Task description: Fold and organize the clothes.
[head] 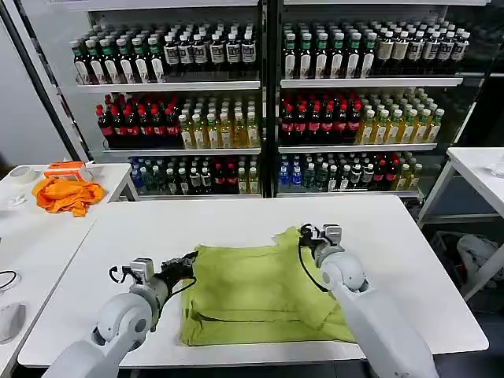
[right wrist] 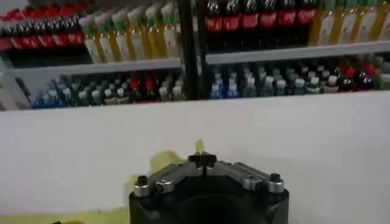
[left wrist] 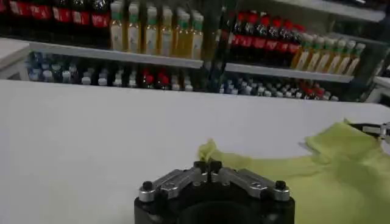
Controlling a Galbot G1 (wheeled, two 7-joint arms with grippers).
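Note:
The clothes are one lime yellow-green T-shirt (head: 252, 287) lying partly folded on the white table (head: 157, 228), with a flap turned over along its right side. My left gripper (head: 191, 260) is at the shirt's far left corner, shut on a pinch of the fabric (left wrist: 207, 149) that rises just past its fingertips (left wrist: 208, 165). At the far right corner my right gripper (head: 305, 232) is also shut, and a sliver of the green cloth (right wrist: 198, 146) sticks up from its closed tips (right wrist: 202, 159). The print is hidden.
Shelves of bottles (head: 268, 79) stand behind the table. On the left side table lie an orange cloth (head: 69, 194), an orange box (head: 67, 168) and a tape roll (head: 24, 174). Another white table (head: 476, 169) stands at the right.

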